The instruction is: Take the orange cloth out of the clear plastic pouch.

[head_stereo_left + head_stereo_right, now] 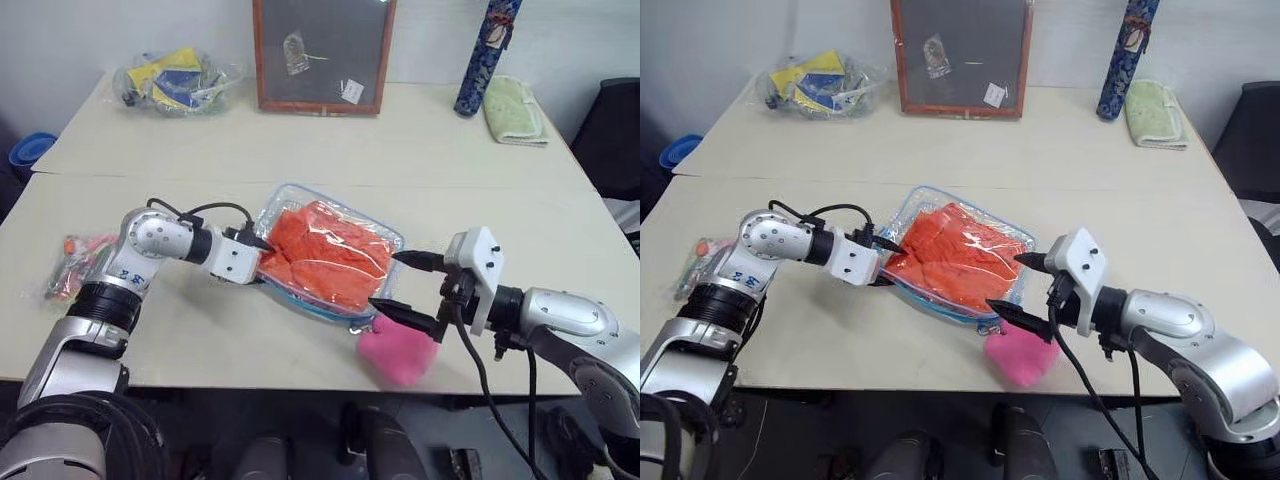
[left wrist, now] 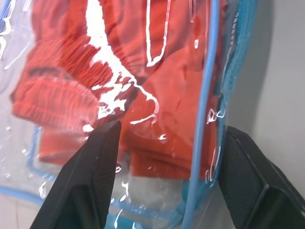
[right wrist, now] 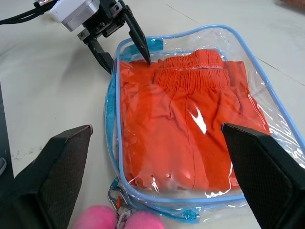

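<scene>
Both jaws spread, gripping nothing: left gripper (image 3: pixel 125 42) straddles the pouch (image 1: pixel 290 200) edge, right gripper (image 1: pixel 405 288) just beside it. One orange cloth (image 1: pixel 325 252) inside one pouch, mid-table (image 1: pixel 300 150). One pink heart-shaped plush charm (image 1: pixel 400 352) at front edge.

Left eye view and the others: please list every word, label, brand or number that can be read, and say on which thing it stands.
None can be read.
Left arm: small blue marks on its grey shell, too small to read.
Framed board: two small packets hang on it, their print too small to read.
Blue patterned tube: pattern only, no legible text.
</scene>
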